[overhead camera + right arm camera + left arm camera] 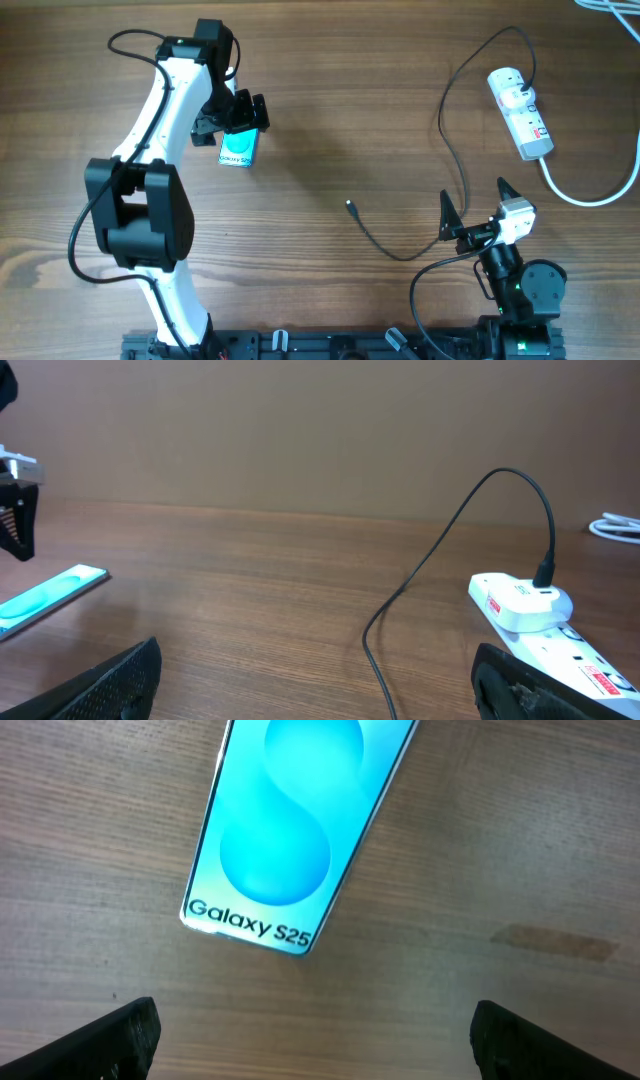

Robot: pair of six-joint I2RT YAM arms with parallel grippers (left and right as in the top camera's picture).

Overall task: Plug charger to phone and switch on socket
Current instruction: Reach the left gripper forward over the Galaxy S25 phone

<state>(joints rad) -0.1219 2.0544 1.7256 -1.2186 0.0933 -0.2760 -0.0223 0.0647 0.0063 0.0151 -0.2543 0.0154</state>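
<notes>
Now, left fingers [125,1032] and right fingers [120,678] gape wide, empty; we'd pinch the limp, light charger cable [441,112] just behind its stiff connector tip [351,206].

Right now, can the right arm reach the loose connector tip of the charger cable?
Probably yes. The right gripper is open, and the charger's connector tip lies on bare table to its left, with nothing standing between them.

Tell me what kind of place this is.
Probably a robotics test bench: a wooden table with the left arm and right arm mounted at its edge, and a phone, charger and socket laid out.
</notes>
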